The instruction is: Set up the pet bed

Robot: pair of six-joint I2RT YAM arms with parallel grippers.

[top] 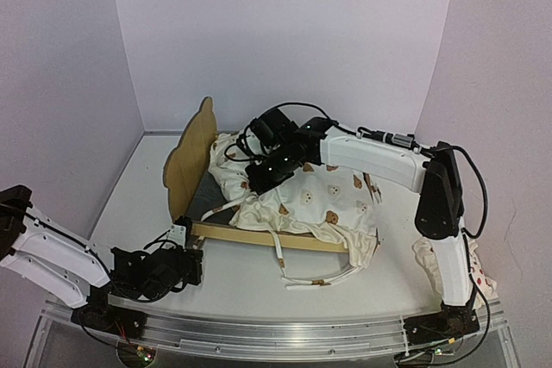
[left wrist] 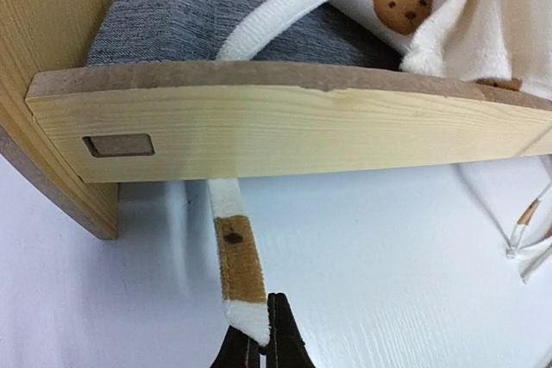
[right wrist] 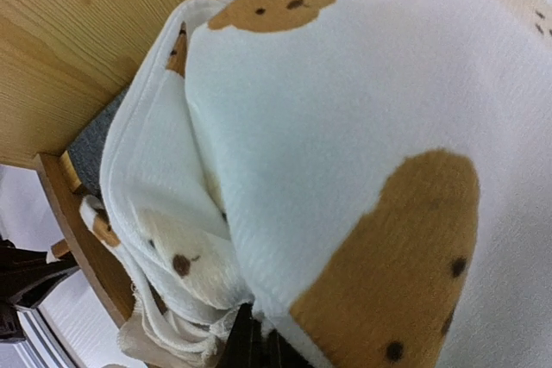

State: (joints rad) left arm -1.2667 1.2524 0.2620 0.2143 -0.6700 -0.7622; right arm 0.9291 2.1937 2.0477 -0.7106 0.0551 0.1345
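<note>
The pet bed stands left of centre, a plywood frame with an eared headboard (top: 191,157), a low side rail (top: 267,237) and a grey felt base (left wrist: 198,15). A cream bear-print cushion (top: 328,200) lies rumpled over it and spills off to the right. One cushion tie (left wrist: 235,252) drops behind the side rail (left wrist: 285,131) and comes out beneath it. My left gripper (left wrist: 263,346) is shut on that tie's white end, low near the bed's front left corner (top: 195,252). My right gripper (top: 259,174) is shut on cushion fabric (right wrist: 345,127) near the headboard (right wrist: 78,32), its jaws (right wrist: 254,342) mostly buried in cloth.
A small white red-dotted pillow (top: 479,277) lies at the right, behind the right arm's base. More ties (top: 315,280) trail over the white table in front of the rail. Lilac walls close in on the left, back and right.
</note>
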